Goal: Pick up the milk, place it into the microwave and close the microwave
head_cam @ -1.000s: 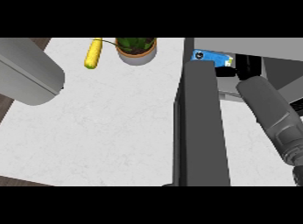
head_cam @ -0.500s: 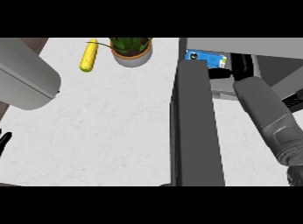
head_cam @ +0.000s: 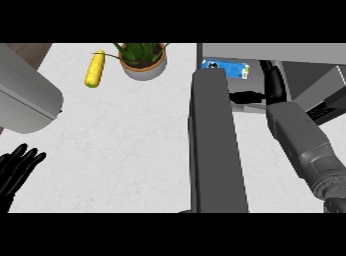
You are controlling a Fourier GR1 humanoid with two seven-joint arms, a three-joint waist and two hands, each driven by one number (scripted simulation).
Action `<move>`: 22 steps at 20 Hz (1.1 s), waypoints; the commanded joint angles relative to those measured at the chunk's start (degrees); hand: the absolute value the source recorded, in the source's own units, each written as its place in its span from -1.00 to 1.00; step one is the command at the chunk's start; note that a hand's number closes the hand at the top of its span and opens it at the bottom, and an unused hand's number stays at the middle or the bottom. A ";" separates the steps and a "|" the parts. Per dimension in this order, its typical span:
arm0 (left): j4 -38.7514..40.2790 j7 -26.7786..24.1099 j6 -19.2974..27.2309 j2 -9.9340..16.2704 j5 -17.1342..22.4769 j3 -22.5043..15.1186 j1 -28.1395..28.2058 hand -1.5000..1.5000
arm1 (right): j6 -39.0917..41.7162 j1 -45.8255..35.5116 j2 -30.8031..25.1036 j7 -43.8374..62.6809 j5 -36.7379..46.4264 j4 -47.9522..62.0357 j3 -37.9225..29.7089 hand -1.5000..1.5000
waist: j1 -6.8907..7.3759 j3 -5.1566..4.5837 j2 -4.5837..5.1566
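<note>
Standing open, the microwave door (head_cam: 216, 145) separates corn (head_cam: 95, 68) from milk (head_cam: 226, 67).

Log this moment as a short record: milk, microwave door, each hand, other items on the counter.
milk: blue and white carton, lying inside the microwave
microwave door: open, the door swung out over the counter
right hand: black hand inside the microwave, apart from the milk; fingers too dark to judge
left hand: open, fingers straight, at the lower left edge
other items: corn cob, potted plant
</note>
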 commanded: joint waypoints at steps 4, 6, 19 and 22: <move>-1.74 4.59 1.63 -1.91 -1.46 -6.01 -2.23 1.00 | 12.76 6.23 1.85 -5.12 -3.46 0.38 -2.38 -1.00 | -2.23 -0.07 -1.07; 0.31 2.91 0.66 -1.94 -2.72 -6.62 -1.29 1.00 | 15.08 6.64 1.82 -5.63 -3.99 -0.33 -2.58 -1.00 | -2.17 -0.13 -1.15; 1.27 10.07 9.34 -1.98 -7.51 -19.85 -7.52 1.00 | 22.03 24.08 4.06 -11.18 -4.71 -9.30 1.85 -1.00 | -4.65 -0.26 -2.16; 4.49 4.19 8.71 -1.98 -13.90 -22.20 -7.89 1.00 | 24.29 28.58 4.04 -10.24 -5.99 -13.50 2.39 -1.00 | -5.28 -0.31 -2.36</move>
